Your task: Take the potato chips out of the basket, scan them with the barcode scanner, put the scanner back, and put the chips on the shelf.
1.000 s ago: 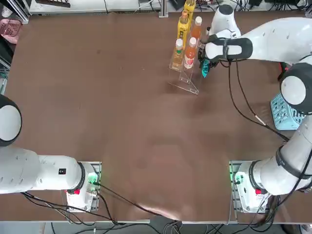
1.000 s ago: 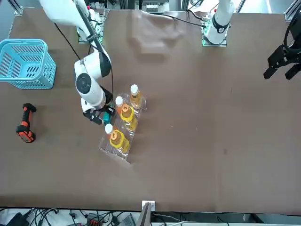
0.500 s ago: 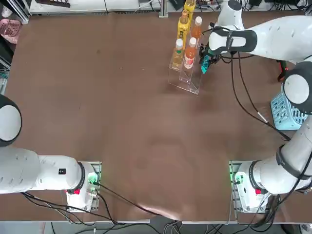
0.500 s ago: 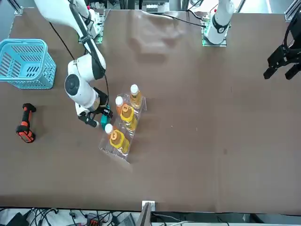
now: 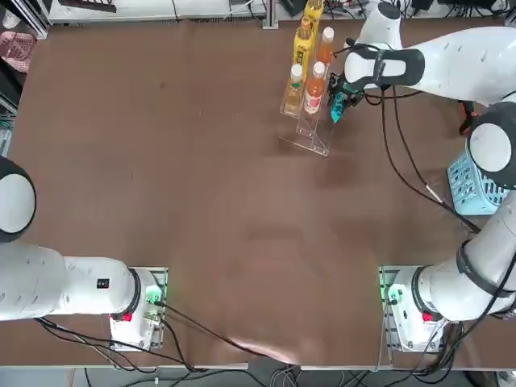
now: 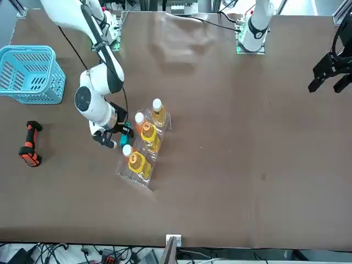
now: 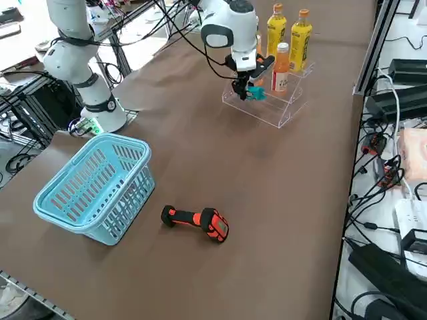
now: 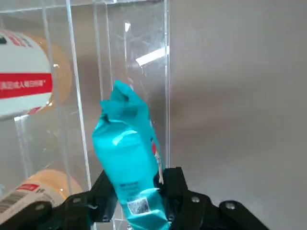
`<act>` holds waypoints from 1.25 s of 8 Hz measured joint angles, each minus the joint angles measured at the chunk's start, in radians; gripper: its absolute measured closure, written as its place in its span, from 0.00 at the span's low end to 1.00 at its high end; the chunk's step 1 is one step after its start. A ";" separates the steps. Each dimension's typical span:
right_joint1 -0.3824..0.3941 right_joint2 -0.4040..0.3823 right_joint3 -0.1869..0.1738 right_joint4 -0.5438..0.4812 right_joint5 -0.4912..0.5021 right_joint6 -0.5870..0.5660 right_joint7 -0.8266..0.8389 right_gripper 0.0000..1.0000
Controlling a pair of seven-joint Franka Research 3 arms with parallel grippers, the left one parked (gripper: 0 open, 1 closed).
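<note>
On the brown table (image 5: 201, 201), right gripper (image 8: 136, 191) jaws pinch the potato chips (image 8: 127, 163) beside the shelf's (image 5: 310, 137) bottles (image 5: 314, 85).

Right gripper (image 5: 339, 103) holds the teal chip packet (image 5: 339, 107) just beside the clear shelf (image 5: 310, 129) of bottles (image 5: 305, 60)

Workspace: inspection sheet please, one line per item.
Surface: brown table, mostly bare.
Job's things: small teal-blue chips packet held at the clear acrylic stepped shelf; light blue lattice plastic basket shows nothing inside; black and orange handheld barcode scanner lies on the table beside it.
Clutter: orange and yellow drink bottles on the shelf.
Grippers: right gripper shut on the packet, at the shelf's edge.
Cables: black cable hangs from the right arm; more cables past the table's edges.
Surroundings: metal frames and equipment around the table.
</note>
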 joint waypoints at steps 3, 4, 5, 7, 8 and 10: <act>0.003 0.019 0.003 -0.003 0.000 0.008 0.000 0.51; 0.003 0.029 0.005 -0.004 0.000 0.010 0.000 0.51; 0.004 0.036 0.006 -0.004 0.000 0.013 -0.001 0.51; 0.006 0.045 0.006 -0.004 0.000 0.018 -0.001 0.51; 0.007 0.051 0.006 -0.004 0.000 0.023 -0.002 0.51; 0.010 0.058 0.006 -0.005 0.000 0.032 -0.003 0.50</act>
